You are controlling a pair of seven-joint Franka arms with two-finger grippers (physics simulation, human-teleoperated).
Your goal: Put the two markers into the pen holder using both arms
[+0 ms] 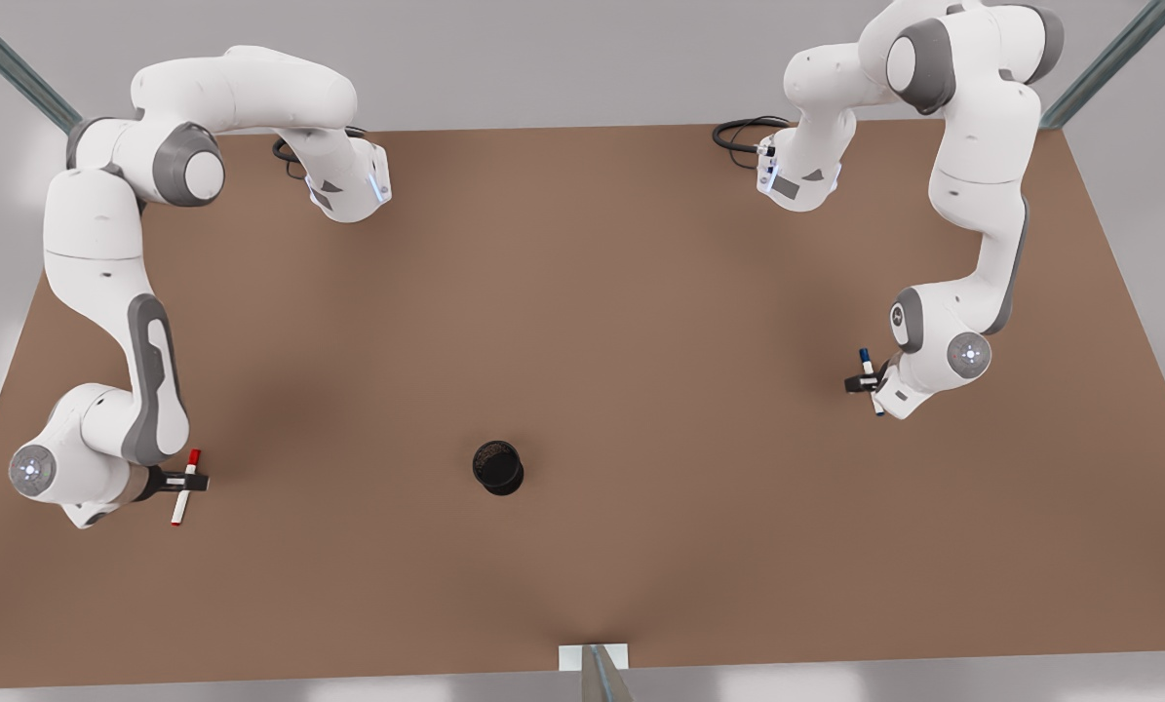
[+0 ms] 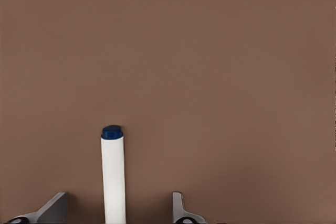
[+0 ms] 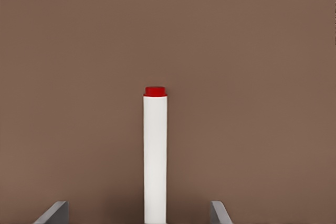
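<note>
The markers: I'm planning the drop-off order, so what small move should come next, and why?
Probably grip one marker, to carry it toward the pen holder, which stands well apart from both. The right gripper is open around the red marker at the front view's left; the left gripper is open around the blue marker at its right. The red one looks somewhat nearer, so move it first.

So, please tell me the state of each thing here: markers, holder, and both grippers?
Red marker: in the right gripper, fingers apart in the wrist view.
Blue marker: in the left gripper, fingers apart too.
Pen holder: upright on the table, no marker in it yet.
</note>
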